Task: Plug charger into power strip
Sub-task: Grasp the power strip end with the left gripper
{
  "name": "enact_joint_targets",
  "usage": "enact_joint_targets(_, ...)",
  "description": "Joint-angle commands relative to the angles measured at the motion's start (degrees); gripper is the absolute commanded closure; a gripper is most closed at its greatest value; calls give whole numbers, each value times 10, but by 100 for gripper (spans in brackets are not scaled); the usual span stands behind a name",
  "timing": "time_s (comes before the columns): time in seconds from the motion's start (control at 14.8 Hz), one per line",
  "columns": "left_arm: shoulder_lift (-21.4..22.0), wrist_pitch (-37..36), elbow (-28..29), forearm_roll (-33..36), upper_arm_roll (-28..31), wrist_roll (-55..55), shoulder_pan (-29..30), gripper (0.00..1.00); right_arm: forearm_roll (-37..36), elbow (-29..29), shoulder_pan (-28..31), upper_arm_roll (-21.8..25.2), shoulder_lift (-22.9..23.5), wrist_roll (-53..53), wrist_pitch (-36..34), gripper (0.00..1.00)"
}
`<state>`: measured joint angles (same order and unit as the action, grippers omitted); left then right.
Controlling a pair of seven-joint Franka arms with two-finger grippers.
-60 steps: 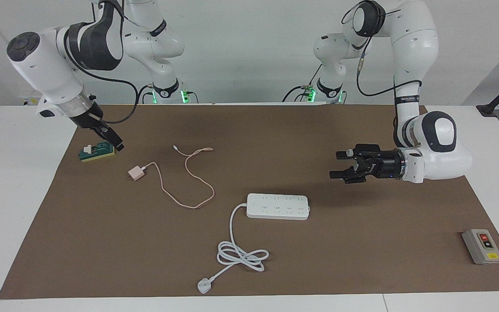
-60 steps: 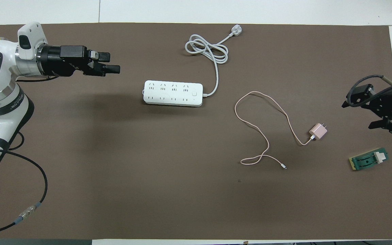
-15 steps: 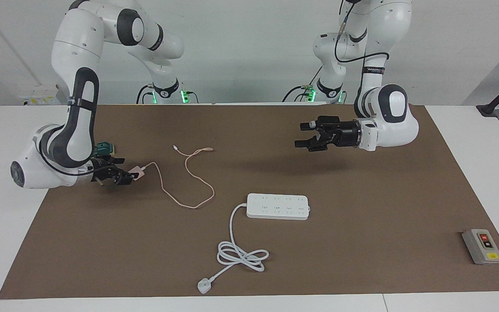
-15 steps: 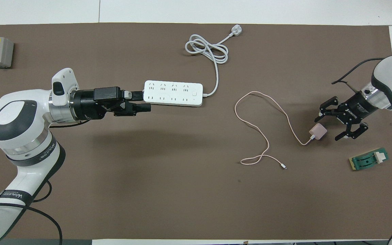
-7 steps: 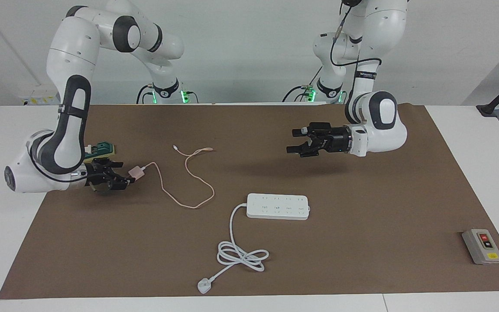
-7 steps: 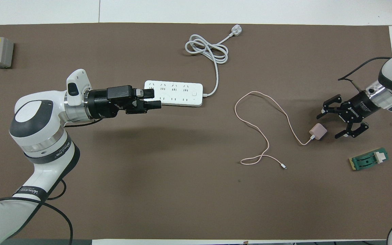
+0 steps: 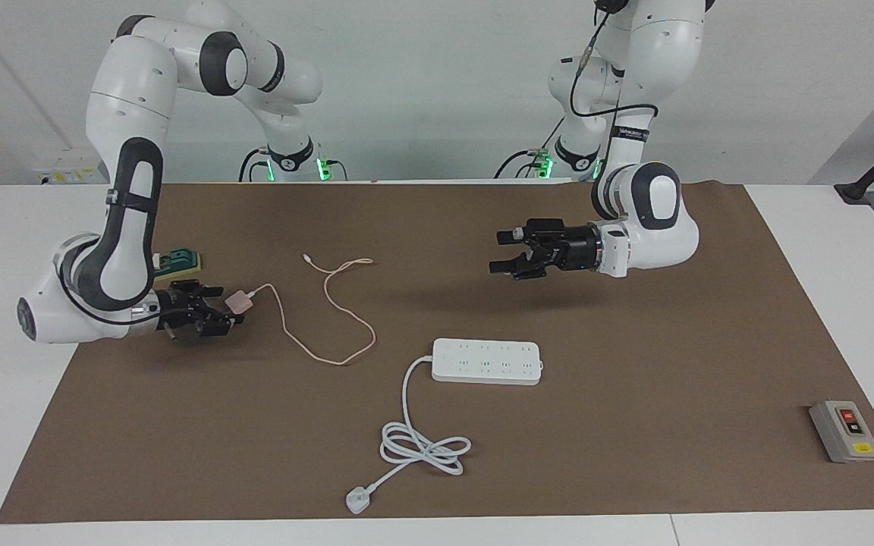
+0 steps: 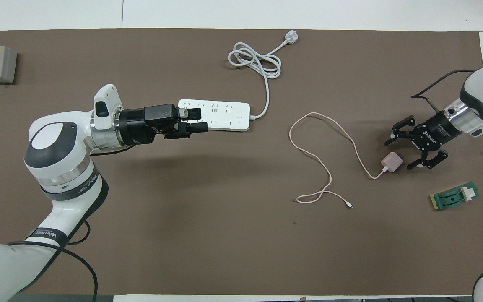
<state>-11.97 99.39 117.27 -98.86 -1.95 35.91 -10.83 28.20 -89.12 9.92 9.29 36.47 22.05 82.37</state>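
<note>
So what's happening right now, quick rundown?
Right gripper open, low beside charger, not gripping. Left gripper open, raised near power strip. Charger unplugged on mat. Nothing blocking.

A: The power strip (image 7: 486,361) looks like smooth white plastic with a slight sheen, and its cord (image 7: 407,425) looks rubbery.

B: The charger (image 8: 392,162) is pale-pink plastic, matt; its thin cable (image 7: 331,303) matches.

A: The brown mat (image 7: 634,425) is matt and flat, like paper or felt.

B: Arm shells (image 7: 126,98) are glossy white; both grippers (image 7: 499,252) are dull black.
</note>
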Motion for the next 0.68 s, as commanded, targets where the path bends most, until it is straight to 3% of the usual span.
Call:
enact_joint_targets(0.0,-5,6,-6,-11,5,10,-7,1,7,5,2,-2,8,-7,3,0)
enact_joint_targets(0.61,-11,6,-6,-11,5,17,-7,0,7,-7,1,-2,9,-21,3,0)
